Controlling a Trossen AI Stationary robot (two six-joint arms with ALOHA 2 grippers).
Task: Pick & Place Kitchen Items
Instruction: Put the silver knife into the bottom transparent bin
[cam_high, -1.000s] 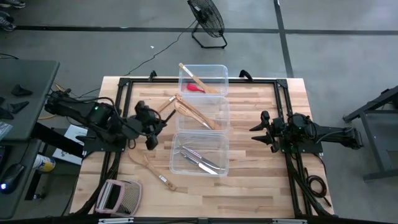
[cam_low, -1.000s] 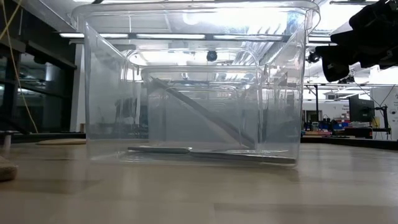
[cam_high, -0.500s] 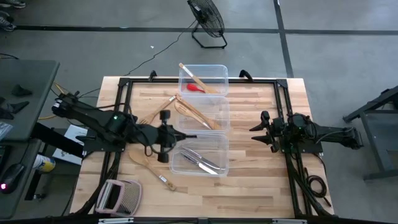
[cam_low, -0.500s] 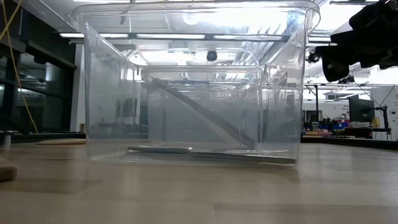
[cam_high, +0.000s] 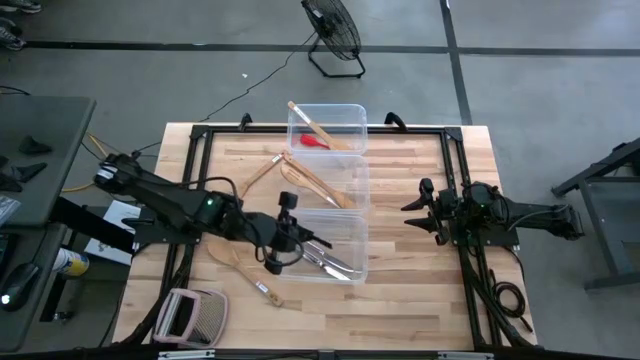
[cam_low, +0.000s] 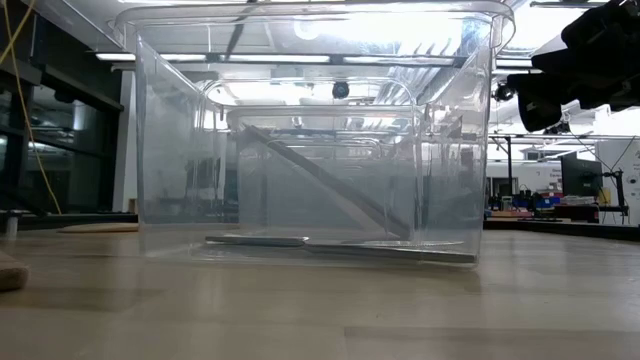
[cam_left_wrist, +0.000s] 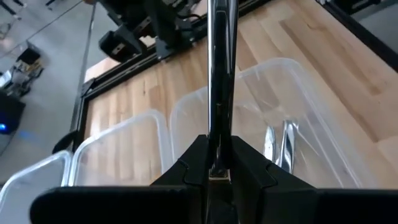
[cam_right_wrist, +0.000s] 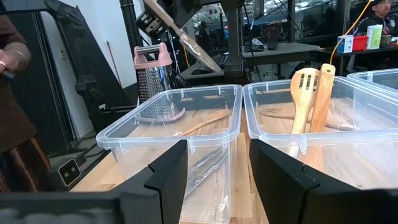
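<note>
The left tool (cam_high: 289, 231) hangs over the left edge of the nearest clear tub (cam_high: 352, 272), its fingers (cam_left_wrist: 193, 165) clamped tight on a slim silver utensil (cam_left_wrist: 219, 74) whose shaft runs straight out ahead of them in the left wrist view; what kind of utensil it is cannot be told. On the floor of that same tub lie more silver cutlery pieces (cam_high: 328, 262). The middle tub (cam_high: 358, 170) holds pale wooden spatulas (cam_high: 312, 183) leaning across it, and the far tub (cam_high: 352, 112) holds a wooden utensil (cam_high: 312, 127) and the small red utensil (cam_high: 315, 142). On the wooden surface (cam_high: 420, 290), a wooden spoon (cam_high: 240, 268) lies near the front left of the nearest tub, and a pink-handled grater (cam_high: 190, 316) rests at the front left corner. The right tool (cam_high: 412, 208) waits to the right of the tubs, touching nothing, its fingers (cam_right_wrist: 168, 177) partly apart and empty.
</note>
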